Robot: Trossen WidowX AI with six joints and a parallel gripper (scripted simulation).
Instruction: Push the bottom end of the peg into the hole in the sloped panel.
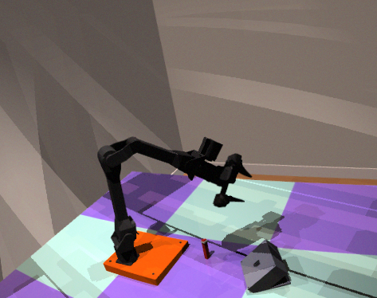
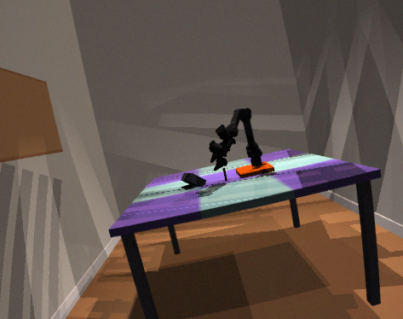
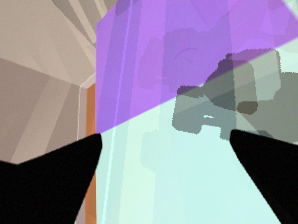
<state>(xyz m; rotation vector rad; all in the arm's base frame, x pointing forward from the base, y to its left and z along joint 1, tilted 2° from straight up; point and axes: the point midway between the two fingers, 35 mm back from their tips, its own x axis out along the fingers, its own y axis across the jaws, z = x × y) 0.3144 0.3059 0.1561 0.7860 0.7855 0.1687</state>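
A small red peg (image 1: pixel 206 249) (image 2: pixel 225 175) stands upright on the table between the orange base and the sloped block. The grey block (image 1: pixel 269 264) (image 2: pixel 193 179) has a sloped face with one dark hole (image 1: pixel 257 263) in it. My gripper (image 1: pixel 248 189) (image 2: pixel 215 165) (image 3: pixel 166 138) is open and empty, held well above the table and tilted forward and down. In the wrist view the two black fingers stand wide apart, with only table and shadow between them. The peg and the block are not in the wrist view. The peg's cross-section is too small to tell.
The arm stands on an orange base plate (image 1: pixel 160 259) (image 2: pixel 255 170), close to the peg. The table (image 1: pixel 328 215) (image 2: pixel 244 196) has a purple and pale green pattern. A thin dark line runs across it past the peg and block. The arm's shadow lies beyond the peg.
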